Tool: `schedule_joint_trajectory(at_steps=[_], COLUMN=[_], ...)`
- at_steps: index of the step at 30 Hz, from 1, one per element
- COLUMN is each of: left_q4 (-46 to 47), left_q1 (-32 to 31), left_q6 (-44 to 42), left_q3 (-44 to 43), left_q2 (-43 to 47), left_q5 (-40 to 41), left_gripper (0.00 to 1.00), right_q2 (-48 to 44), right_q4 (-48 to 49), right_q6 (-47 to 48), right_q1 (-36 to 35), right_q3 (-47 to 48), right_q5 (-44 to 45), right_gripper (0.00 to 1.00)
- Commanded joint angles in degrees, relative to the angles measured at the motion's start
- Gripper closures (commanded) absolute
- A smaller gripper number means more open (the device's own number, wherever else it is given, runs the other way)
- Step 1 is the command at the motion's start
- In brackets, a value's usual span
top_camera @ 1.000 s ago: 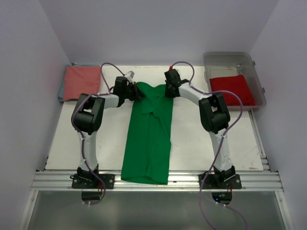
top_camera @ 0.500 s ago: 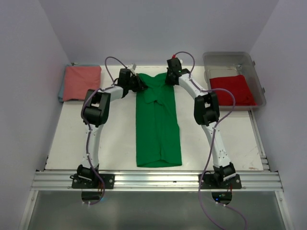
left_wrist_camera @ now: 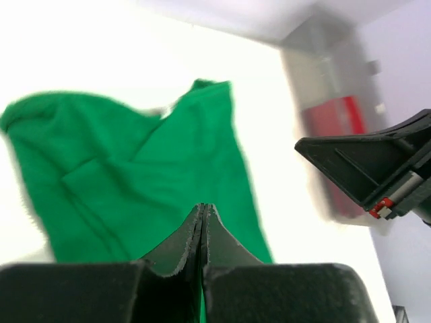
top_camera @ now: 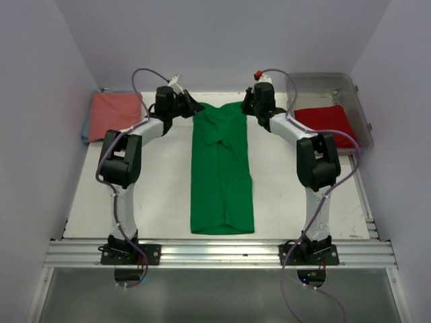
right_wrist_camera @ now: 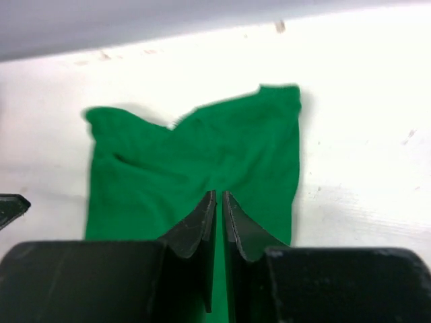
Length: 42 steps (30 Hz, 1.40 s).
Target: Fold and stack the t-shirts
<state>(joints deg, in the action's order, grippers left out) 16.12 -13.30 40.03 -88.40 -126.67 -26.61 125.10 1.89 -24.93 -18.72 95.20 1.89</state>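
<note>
green shirt laid out as a long strip, both grippers at its far end
the green shirt (top_camera: 222,171) lies flat on the table (top_camera: 289,195), one short end nearest the arm bases. by its far-left corner the left gripper (top_camera: 190,106) has its fingers pressed together; by its far-right corner the right gripper (top_camera: 246,108) shows a thin empty slit. the salmon-pink shirt (top_camera: 114,116) lies left of the green shirt's far end, the red shirt (top_camera: 326,124) right of it in a clear bin (top_camera: 357,94).

green shirt (top_camera: 222,175): long folded strip, flat, centre | pink shirt (top_camera: 116,116): folded, far-left | red shirt (top_camera: 326,124): in bin (top_camera: 316,86)
</note>
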Motion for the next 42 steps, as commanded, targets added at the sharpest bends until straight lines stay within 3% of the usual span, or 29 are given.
schedule_joint_trajectory(at_steps=[1, 3, 5, 6, 9, 12, 20, 26, 42], left_q4=[7.9, 5.6, 2.4, 2.2, 1.2, 0.8, -5.0, -8.2, -9.4], left_q1=[-0.2, -0.8, -1.1, -1.2, -1.6, -1.7, -1.8, -1.8, -2.0], left_q6=[0.6, -0.3, -0.7, -0.7, 0.2, 0.8, -1.2, -1.3, -2.1], left_q3=[4.4, 8.2, 12.0, 16.9, 27.3, 36.1, 46.7, 48.9, 50.0], left_q2=[13.4, 19.3, 24.9, 27.0, 35.8, 40.4, 52.2, 55.9, 53.8], left_q5=[1.3, 4.0, 6.9, 7.7, 10.7, 11.6, 14.8, 14.1, 15.0], left_gripper=[1.00, 1.00, 1.00, 1.00, 1.00, 1.00, 1.00, 1.00, 1.00], right_q2=[-13.5, -17.1, -18.7, -18.8, -18.6, -17.9, -19.2, -17.1, -11.9], right_q4=[9.8, 3.5, -9.2, -14.0, -32.1, -37.7, -40.9, -43.3, -36.5], right_q6=[4.9, 7.9, 8.8, 9.0, 7.5, 4.6, -5.6, -10.4, -11.4], right_q1=[-0.4, -1.4, -2.5, -3.9, -8.5, -14.0, -24.0, -25.8, -25.8], right_q3=[-3.3, -2.4, -1.2, 0.1, -1.1, -4.4, -10.7, -13.0, -15.6], right_q5=[1.4, 2.4, 4.3, 6.3, 13.5, 16.7, 21.0, 23.7, 19.5], right_gripper=[0.87, 0.85, 0.77, 0.70, 0.65, 0.62, 0.61, 0.61, 0.77])
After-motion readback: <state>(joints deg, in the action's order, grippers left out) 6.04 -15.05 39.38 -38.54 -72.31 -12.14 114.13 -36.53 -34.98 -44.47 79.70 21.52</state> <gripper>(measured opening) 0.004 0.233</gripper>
